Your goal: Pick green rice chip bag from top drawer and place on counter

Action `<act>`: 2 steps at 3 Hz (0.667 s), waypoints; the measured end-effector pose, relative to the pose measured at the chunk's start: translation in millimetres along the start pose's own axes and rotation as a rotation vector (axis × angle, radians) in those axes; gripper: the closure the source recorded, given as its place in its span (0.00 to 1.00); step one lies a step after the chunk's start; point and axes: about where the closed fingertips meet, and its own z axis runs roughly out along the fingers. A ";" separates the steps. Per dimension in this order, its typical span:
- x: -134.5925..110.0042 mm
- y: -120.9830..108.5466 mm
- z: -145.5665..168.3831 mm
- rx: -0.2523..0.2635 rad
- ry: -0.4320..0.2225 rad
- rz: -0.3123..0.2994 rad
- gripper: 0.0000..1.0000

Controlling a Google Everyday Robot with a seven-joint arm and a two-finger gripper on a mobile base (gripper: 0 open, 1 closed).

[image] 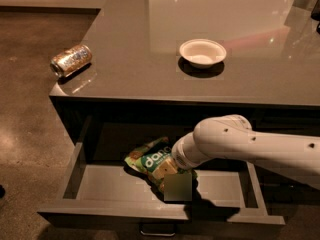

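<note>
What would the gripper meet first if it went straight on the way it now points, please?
Probably the crumpled green foil rice chip bag, right at the gripper inside the open dark-grey top drawer; depth is unclear.

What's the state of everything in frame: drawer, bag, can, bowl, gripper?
top drawer: pulled open.
green rice chip bag: crumpled, inside the drawer, not yet on the counter.
gripper: down in the drawer at the bag; grip not visible.
can: lying on its side near a counter corner.
bowl: upright on the counter, looks empty.
</note>
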 end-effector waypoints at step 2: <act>-7.6 10.4 -2.2 -0.139 -0.031 -0.072 0.53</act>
